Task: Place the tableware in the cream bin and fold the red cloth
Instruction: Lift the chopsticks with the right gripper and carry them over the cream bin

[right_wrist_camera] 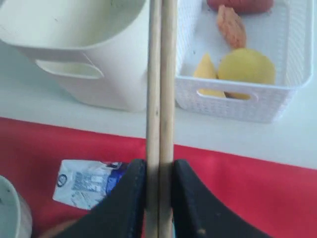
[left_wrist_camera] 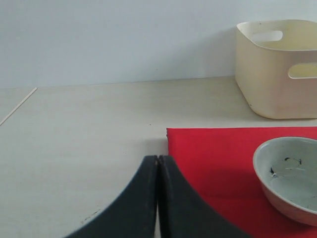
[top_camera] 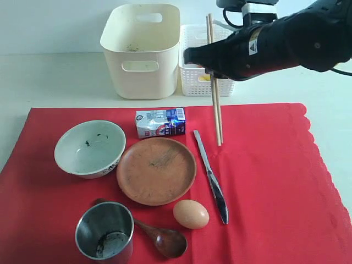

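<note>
Right gripper [right_wrist_camera: 159,171]: jaws narrow, clamped on a pair of wooden chopsticks [top_camera: 216,110], two sticks, upright, their tips below the jaws over the large red cloth [top_camera: 275,181]; bare cloth runs to its scalloped edge. Beyond these jaws: one tall cream plastic bin [top_camera: 140,82], one white perforated basket [top_camera: 201,85]. Left gripper [left_wrist_camera: 157,158]: jaws pressed together, nothing held; cloth corner just ahead, bare table around. On the cloth, one each: white speckled bowl [top_camera: 82,157], brown round plate [top_camera: 156,170], steel cup [top_camera: 105,236], dark wooden spoon [top_camera: 165,240], silver table knife [top_camera: 210,176], egg [top_camera: 191,214], small milk carton [top_camera: 160,122].
</note>
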Motion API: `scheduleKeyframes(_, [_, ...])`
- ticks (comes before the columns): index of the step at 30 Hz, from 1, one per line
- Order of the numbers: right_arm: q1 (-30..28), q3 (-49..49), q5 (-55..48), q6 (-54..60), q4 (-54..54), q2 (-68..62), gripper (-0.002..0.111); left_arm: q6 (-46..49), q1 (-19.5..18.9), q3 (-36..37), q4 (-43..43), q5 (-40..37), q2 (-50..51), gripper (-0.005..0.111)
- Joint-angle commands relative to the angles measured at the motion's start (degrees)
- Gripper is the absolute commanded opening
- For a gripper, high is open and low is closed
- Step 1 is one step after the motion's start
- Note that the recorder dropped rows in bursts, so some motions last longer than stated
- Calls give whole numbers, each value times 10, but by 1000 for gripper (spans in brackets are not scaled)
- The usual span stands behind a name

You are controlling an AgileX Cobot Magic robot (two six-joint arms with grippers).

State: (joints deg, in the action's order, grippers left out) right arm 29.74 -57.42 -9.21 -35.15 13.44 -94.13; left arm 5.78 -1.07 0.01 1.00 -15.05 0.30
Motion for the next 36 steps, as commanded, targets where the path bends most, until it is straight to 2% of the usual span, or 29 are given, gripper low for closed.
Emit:
scheduleKeyframes(1, [-2, 1, 83, 1, 0, 7, 0, 0, -2, 0, 5, 1, -3, 3])
scheduleKeyframes(13, [-2, -5, 271, 2, 6, -22, 0, 0, -2, 0, 5, 1, -3, 3])
scheduleKeyframes(27, [-2, -77, 308, 2, 6, -91, 0, 0, -2, 0, 5, 1, -3, 3])
scheduleKeyframes(36, [-2, -161, 314, 2, 6, -124, 0, 0, -2, 0, 5, 1, -3, 3])
